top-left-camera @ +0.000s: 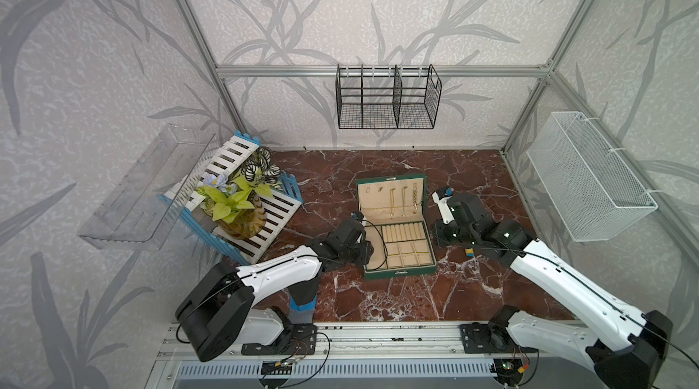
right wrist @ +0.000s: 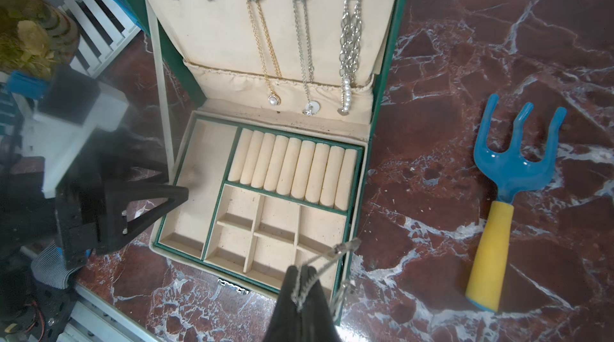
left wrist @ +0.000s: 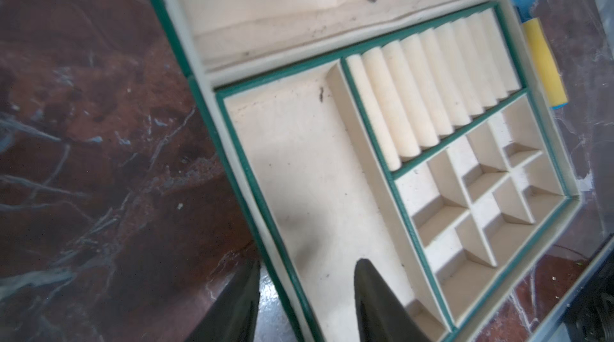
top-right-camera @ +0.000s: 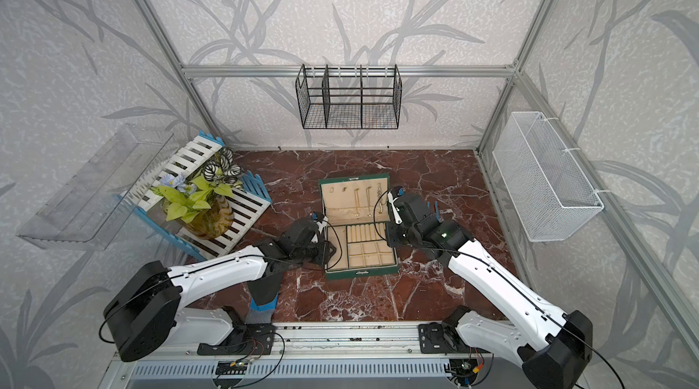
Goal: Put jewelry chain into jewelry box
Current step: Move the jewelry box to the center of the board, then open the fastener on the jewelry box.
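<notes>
The dark green jewelry box lies open mid-table, its beige lid standing up. Three chains hang from the lid hooks: a gold one, a thin silver one and a chunky silver one. My right gripper is shut on a thin silver jewelry chain, above the tray's corner by the silver clasp. A loop of it sticks out past the fingertips. My left gripper is open astride the box's side wall, one finger over the long compartment, nothing between its fingers.
A blue and yellow garden fork lies right of the box. A vase of leaves stands on a blue and white slatted rack at the left. A black wire basket, a white mesh basket and a clear shelf hang on the walls.
</notes>
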Robot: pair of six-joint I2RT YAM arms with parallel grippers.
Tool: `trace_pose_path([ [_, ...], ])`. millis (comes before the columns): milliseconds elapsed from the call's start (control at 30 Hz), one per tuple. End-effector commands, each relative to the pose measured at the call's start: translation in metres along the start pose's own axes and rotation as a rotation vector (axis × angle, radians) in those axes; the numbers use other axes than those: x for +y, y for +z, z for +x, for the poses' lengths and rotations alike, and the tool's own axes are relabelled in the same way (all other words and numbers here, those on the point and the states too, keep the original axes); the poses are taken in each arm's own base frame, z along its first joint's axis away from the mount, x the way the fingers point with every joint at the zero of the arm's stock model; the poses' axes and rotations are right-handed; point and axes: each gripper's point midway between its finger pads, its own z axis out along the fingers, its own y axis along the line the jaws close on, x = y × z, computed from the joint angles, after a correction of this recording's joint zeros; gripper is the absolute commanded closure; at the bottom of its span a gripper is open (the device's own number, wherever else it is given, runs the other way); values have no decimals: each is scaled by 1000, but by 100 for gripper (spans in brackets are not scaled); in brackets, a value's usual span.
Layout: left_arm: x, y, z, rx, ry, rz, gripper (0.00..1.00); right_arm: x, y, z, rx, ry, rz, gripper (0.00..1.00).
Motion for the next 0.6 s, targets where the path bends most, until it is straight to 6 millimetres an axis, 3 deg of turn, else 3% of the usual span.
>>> trace_pose_path([
  [0,-4,-31,-50,-147,162,-61,35,5,-3,0,-4,3,-64,100],
  [100,-12,-54,-83,-254,335,-87,38,7,-2,-3,-10,11,-112,100],
  [333,-40,-91,-135,-498,783,-1,50,10,2,-9,-28,-7,-180,100],
  [433,-44,-91,-149,-555,899,44,51,13,3,-10,-40,-12,-209,100],
  [567,-49,-70,-159,-514,1016,51,54,18,5,-11,-48,-17,-245,100],
])
